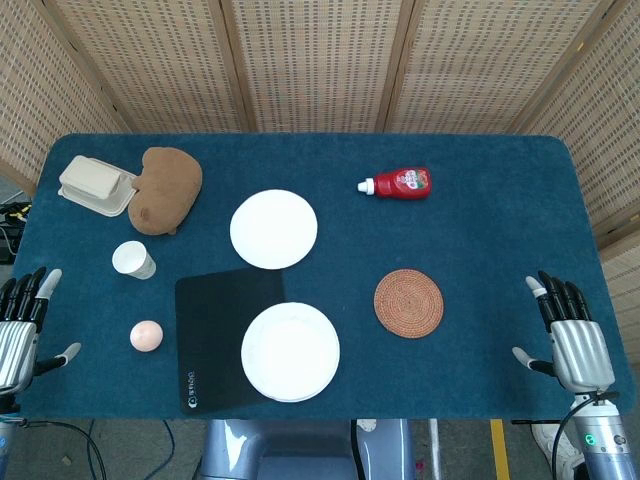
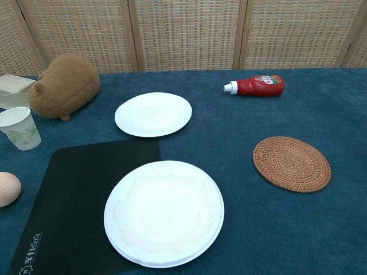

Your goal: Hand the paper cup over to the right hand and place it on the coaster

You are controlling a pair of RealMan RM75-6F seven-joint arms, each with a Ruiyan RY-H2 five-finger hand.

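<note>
cup: paper cup [image 1: 133, 260] white, tapered cylinder with a faint green print on its side. Stands upright, mouth up, long axis vertical. Sits on the table's left part, in front of the plush, behind the egg, left of the mat.
coaster: coaster [image 1: 409, 303] round, flat, woven brown fibre in concentric rings. Right of centre, well apart from the cup, nothing on it.
left hand: left hand [image 1: 22, 318] at the table's left edge, metallic palm, dark fingers extended and apart, holding nothing. Well apart from the cup. Seen only from the head view.
right hand: right hand [image 1: 570, 335] at the right edge, same build, fingers spread straight, holding nothing. Near the coaster side, not touching it.
table: table [image 1: 480, 230] covered in dark teal felt-like cloth, rounded corners.
mat: black mat [image 1: 215, 340] flat, smooth, rectangular, small white print at a front corner.
plates: near plate [image 1: 290, 351] white, round, shallow, overlaps the mat's right edge; far plate [image 1: 273, 229] same shape, just behind the mat.
egg: egg [image 1: 146, 335] pale tan, smooth, left of the mat.
plush: plush [image 1: 165, 188] brown, fuzzy, rounded, back left.
carton: egg carton [image 1: 96, 184] beige moulded pulp, touching the plush's left side.
bottle: ketchup bottle [image 1: 397, 183] red plastic, white cap, lying on its side, cap pointing left.
</note>
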